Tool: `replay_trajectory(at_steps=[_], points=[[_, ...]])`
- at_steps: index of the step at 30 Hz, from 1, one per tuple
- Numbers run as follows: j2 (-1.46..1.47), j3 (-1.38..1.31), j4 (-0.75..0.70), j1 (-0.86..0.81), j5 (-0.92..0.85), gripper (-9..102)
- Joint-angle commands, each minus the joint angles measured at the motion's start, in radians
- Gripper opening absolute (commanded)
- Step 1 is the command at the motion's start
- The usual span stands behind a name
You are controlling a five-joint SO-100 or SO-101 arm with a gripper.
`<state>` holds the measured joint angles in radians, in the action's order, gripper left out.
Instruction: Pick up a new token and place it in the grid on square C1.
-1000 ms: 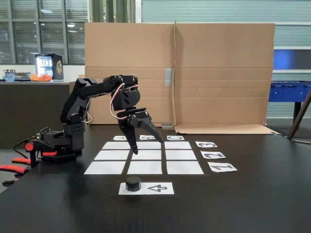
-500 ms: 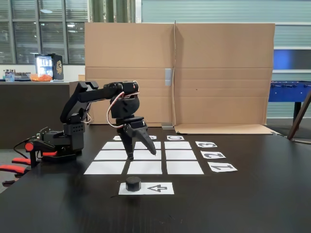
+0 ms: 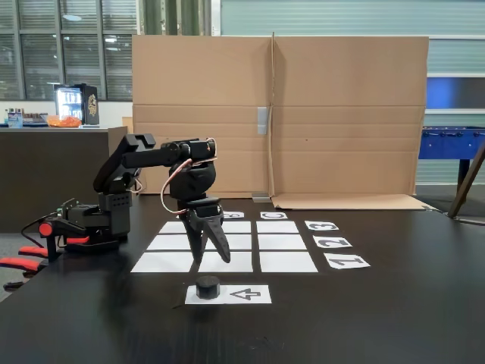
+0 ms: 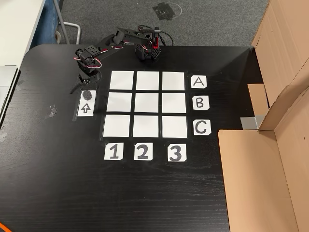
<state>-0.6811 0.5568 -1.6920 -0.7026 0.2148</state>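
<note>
Hanging spread and holding nothing, the claw (image 3: pixel 214 254) points down just behind the token (image 3: pixel 208 287), which sits on the arrow sheet (image 3: pixel 246 294) in front of the grid. Square C1 (image 3: pixel 288 262) lies rightward, in the grid's (image 4: pixel 147 104) corner, well apart.
</note>
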Motion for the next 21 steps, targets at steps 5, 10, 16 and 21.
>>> replay_trajectory(at_steps=[5,10,16,21], points=[[0.026,-0.034,-0.009,-0.044,0.018,63],[0.035,-0.038,-0.009,-0.060,0.018,64],[0.046,-0.048,0.000,-0.061,0.015,64],[0.074,-0.072,-0.015,-0.055,0.017,65]])
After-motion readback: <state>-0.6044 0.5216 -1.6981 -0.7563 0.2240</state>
